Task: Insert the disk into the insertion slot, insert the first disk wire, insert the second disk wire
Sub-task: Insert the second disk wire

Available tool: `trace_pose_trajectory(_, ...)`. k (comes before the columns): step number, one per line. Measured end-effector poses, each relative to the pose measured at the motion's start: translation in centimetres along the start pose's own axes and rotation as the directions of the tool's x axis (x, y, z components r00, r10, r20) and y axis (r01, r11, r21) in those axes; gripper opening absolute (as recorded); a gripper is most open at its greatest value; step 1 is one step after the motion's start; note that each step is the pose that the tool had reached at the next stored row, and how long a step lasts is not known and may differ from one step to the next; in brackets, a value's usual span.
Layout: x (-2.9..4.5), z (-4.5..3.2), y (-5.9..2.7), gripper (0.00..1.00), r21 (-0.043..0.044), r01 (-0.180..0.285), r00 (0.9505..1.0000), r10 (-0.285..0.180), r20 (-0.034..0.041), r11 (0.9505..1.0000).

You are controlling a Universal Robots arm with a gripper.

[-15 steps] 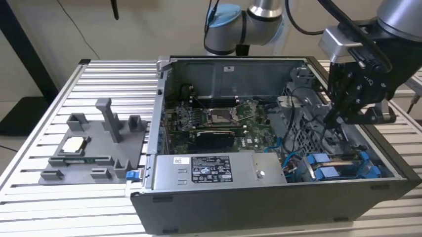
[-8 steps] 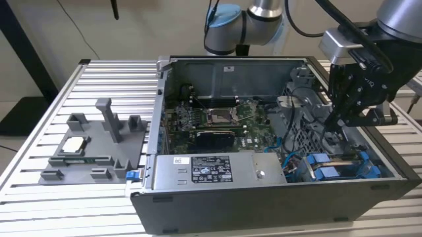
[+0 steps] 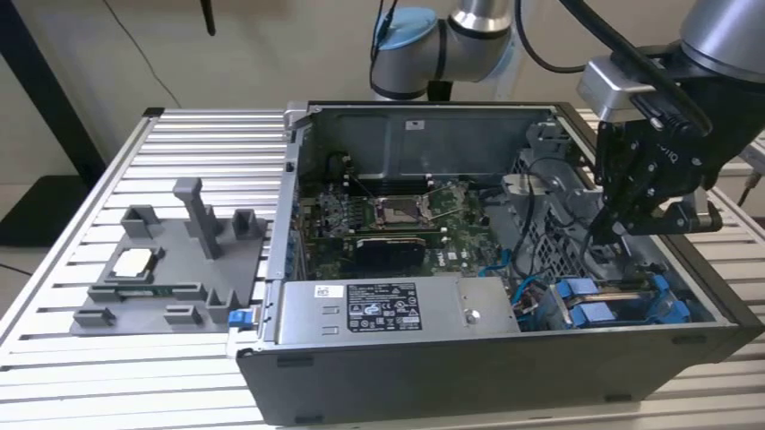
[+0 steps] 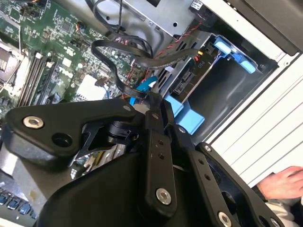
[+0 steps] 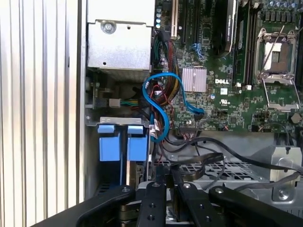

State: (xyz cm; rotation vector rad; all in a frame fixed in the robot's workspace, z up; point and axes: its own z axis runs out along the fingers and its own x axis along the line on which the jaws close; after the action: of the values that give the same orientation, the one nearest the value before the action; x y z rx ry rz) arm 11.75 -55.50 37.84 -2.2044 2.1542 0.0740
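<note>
inside the computer case [image 3: 358, 358], the claw [image 3: 612, 235] hangs above the disk [image 3: 594, 313].

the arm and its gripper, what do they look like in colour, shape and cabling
The arm is round silver-grey tubing with a pale blue cap on one joint, and black cables loop along it. A silver-grey block sits at the wrist. The gripper is matt black with small white lettering; in both wrist views its flat linkage bars carry silver screw heads.

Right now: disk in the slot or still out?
In. The disk's blue carrier sits inside the insertion slot at the case's corner, with the gripper above it, inside the computer case.
</note>
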Motion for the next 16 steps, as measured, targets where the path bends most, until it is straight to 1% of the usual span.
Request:
trace_pose_trajectory(1, 0.0, 0.02, 0.0, 0.16, 0.0, 0.0, 1.0, 0.0, -0.0018, 1.0)
trace_pose_trajectory(5, 0.0, 0.04, 0.0, 0.16, 0.0003, 0.0, 1.0, 0.0, -0.0024, 1.0)
trace_pose_trajectory(9, 0.04, 0.32, 0.0, 0.16, 0.0083, 0.001, 1.0, -0.001, -0.0041, 1.0)
trace_pose_trajectory(11, 0.07, 0.51, 0.0, 0.16, 0.0108, 0.001, 1.0, -0.001, -0.005, 0.9999)
trace_pose_trajectory(16, 0.22, 0.92, 0.0, 0.16, 0.0135, 0.001, 1.0, -0.001, -0.0067, 0.9999)
